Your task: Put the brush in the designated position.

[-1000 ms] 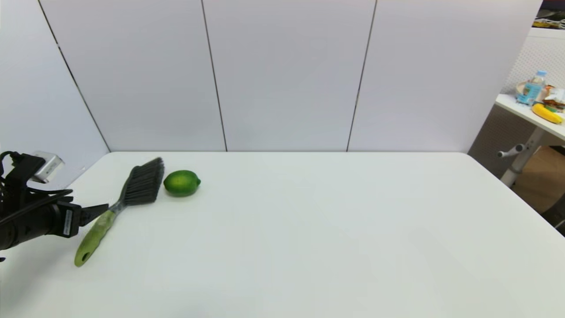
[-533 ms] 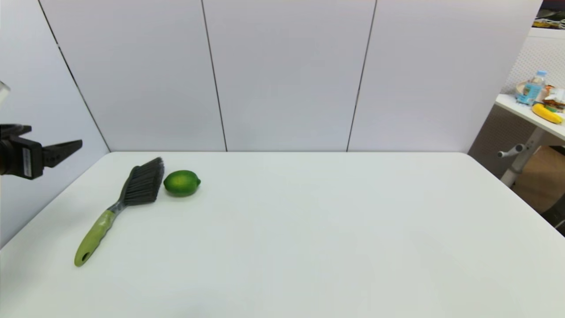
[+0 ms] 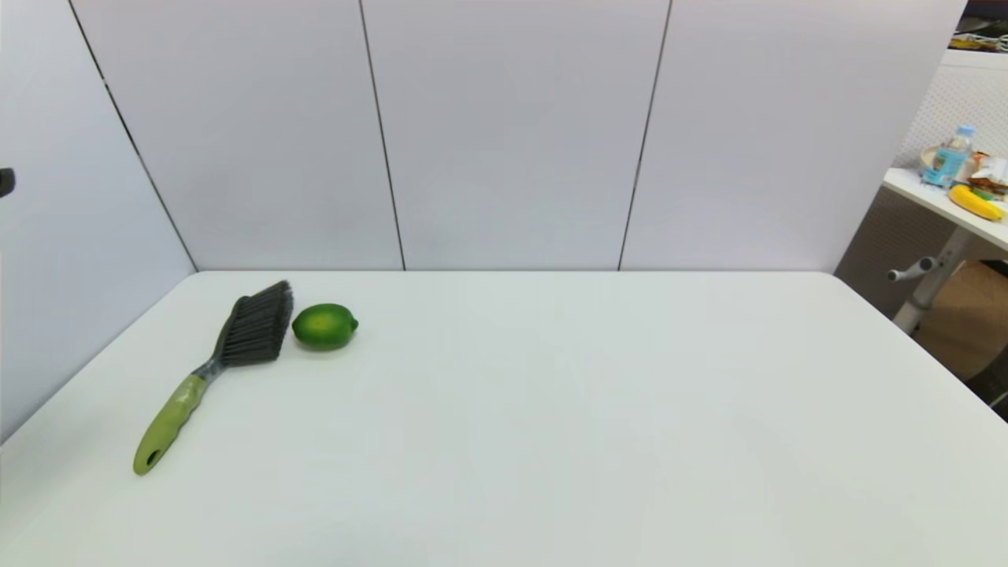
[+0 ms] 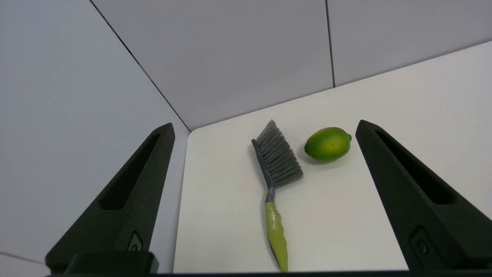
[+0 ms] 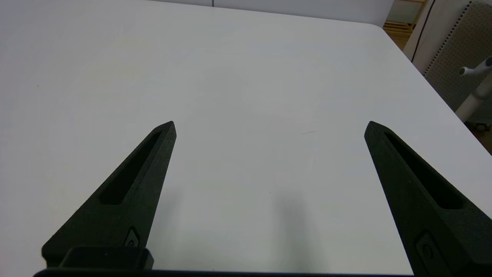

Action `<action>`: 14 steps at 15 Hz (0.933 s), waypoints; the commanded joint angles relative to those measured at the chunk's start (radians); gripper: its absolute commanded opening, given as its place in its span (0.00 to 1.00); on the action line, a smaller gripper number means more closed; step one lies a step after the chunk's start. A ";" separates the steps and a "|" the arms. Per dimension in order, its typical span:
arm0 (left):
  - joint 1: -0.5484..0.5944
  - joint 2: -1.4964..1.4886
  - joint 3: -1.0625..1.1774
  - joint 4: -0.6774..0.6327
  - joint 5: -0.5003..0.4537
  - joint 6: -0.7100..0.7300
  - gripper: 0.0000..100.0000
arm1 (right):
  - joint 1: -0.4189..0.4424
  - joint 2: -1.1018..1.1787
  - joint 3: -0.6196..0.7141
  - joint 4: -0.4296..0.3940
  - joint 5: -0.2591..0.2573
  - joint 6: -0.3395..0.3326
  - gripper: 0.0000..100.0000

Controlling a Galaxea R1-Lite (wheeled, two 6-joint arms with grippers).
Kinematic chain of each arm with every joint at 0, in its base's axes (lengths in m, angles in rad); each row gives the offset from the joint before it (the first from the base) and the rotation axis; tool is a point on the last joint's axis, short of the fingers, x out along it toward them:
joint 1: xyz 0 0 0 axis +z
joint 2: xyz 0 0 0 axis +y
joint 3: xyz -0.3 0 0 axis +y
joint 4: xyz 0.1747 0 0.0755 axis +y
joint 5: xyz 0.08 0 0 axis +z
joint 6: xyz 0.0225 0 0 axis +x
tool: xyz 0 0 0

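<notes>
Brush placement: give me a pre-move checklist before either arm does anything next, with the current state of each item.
1. The brush lies flat on the table, free of any grip: ok.
2. Bristles sit next to the lime; close but apart: ok.
3. Left gripper open, empty, raised above the brush: ok.
4. Right gripper open, empty, over bare table: ok.
5. Designated position marked on the table: cannot tell, no marker shows.

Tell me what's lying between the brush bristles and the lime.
Nothing: only a narrow strip of bare white table separates the brush bristles from the lime. They sit close but apart, clearest in the left wrist view.
</notes>
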 commanded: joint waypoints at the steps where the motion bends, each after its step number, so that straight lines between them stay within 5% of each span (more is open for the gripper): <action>1: -0.023 -0.329 0.256 0.143 0.000 -0.076 1.00 | 0.001 0.001 0.002 0.000 0.001 -0.001 1.00; 4: -0.098 -0.531 0.492 0.114 0.019 -0.144 1.00 | 0.001 0.001 0.002 0.000 0.002 -0.001 1.00; 8: -0.175 -0.731 0.776 -0.021 0.239 -0.207 1.00 | -0.001 0.001 0.002 0.000 0.002 -0.001 1.00; 14: -0.195 -0.924 1.101 -0.222 0.257 -0.233 1.00 | 0.001 0.001 0.002 0.000 0.001 -0.001 1.00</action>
